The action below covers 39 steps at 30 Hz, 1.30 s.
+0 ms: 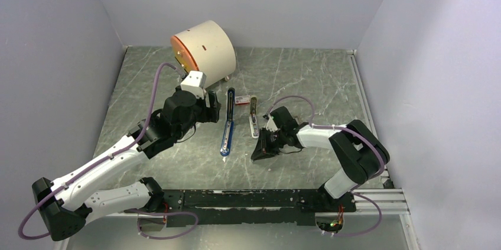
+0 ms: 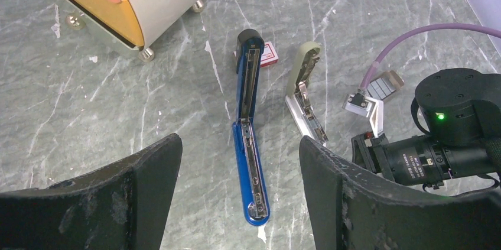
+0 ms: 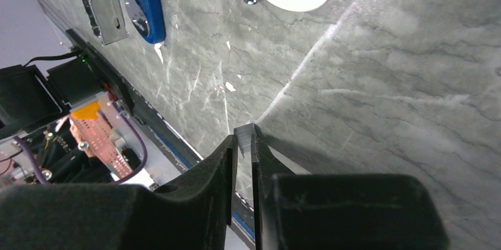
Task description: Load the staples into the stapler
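Note:
The blue stapler [image 1: 227, 125] lies opened out flat mid-table, its silver channel facing up [image 2: 251, 143]. My left gripper [image 1: 211, 108] is open and empty. It hovers above the stapler, whose near half shows between the fingers in the left wrist view [image 2: 239, 146]. My right gripper [image 1: 259, 152] is to the right of the stapler's near tip, low over the table. It is shut on the staples [image 3: 246, 132], a short grey strip that sticks out past the fingertips [image 3: 244, 139]. The stapler's near tip also shows in the right wrist view [image 3: 142, 2].
A grey-green stapler [image 1: 254, 117] lies open just right of the blue one [image 2: 304, 93]. A small red and white box [image 1: 242, 100] sits between their far ends. A cream cylinder with an orange face [image 1: 204, 49] stands at the back left. A black rail [image 1: 254, 198] runs along the near edge.

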Each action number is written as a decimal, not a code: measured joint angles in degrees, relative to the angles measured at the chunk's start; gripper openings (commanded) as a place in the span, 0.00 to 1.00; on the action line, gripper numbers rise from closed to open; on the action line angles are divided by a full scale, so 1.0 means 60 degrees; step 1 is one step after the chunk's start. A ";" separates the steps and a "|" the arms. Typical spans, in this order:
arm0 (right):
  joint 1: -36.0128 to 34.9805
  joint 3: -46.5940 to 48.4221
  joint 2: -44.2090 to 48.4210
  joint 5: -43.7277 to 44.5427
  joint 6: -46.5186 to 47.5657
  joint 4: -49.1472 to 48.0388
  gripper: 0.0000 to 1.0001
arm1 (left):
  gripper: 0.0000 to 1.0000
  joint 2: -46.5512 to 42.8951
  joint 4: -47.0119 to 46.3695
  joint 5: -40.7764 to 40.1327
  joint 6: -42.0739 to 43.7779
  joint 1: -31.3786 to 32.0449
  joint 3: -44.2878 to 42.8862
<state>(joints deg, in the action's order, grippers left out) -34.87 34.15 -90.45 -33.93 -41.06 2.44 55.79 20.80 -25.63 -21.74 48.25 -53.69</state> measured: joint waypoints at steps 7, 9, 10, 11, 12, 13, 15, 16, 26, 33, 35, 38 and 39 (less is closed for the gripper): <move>-0.0011 0.0022 0.0135 0.0372 0.0098 0.0288 0.29 | 0.77 -0.0004 0.0000 0.0000 -0.0018 0.0000 0.0000; -0.0011 0.0022 0.0157 0.0372 0.0095 0.0273 0.31 | 0.77 -0.0004 0.0000 0.0000 -0.0022 0.0000 0.0000; -0.0011 0.0022 0.0160 0.0368 0.0087 0.0255 0.33 | 0.77 -0.0004 0.0000 -0.0004 -0.0022 0.0000 0.0000; -0.0011 0.0022 0.0171 0.0368 0.0080 0.0244 0.34 | 0.77 -0.0004 0.0000 0.0000 -0.0022 0.0000 0.0000; -0.0015 0.0011 0.0200 0.0368 0.0073 0.0215 0.35 | 0.77 -0.0007 0.0000 0.0000 -0.0022 0.0000 0.0000; -0.0015 0.0000 0.0251 0.0412 0.0073 0.0215 0.36 | 0.77 -0.0011 0.0000 0.0000 -0.0022 0.0000 0.0000; -0.0015 -0.0015 0.0415 0.0590 0.0102 0.0262 0.38 | 0.77 -0.0018 0.0000 0.0000 -0.0025 0.0000 0.0000; -0.0022 -0.0015 0.0554 0.0769 0.0157 0.0331 0.39 | 0.77 -0.0018 0.0000 0.0000 -0.0022 0.0000 0.0000; -0.1570 0.1155 0.1319 0.3854 0.0710 0.2208 0.44 | 0.79 -0.0058 0.0025 0.0051 -0.0237 0.0000 0.0007; -0.2718 0.2091 0.1173 0.6200 0.0586 0.3727 0.60 | 0.84 -0.0688 0.0302 0.0062 -0.1348 0.0000 0.0623; -0.2940 0.2302 0.1096 0.6677 0.0528 0.4098 0.61 | 0.85 -0.0943 0.0375 0.0058 -0.1778 0.0000 0.0936; -0.3264 0.2703 0.0754 0.7151 0.0426 0.4415 0.60 | 0.87 -0.1206 0.0353 0.0098 -0.2422 0.0000 0.1486; -0.3366 0.2838 0.0594 0.7286 0.0386 0.4477 0.59 | 0.87 -0.1239 0.0368 0.0142 -0.2612 0.0000 0.1672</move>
<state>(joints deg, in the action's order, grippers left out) -55.07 51.18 -86.89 9.78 -38.74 29.30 48.36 23.00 -24.77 -37.41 48.25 -43.66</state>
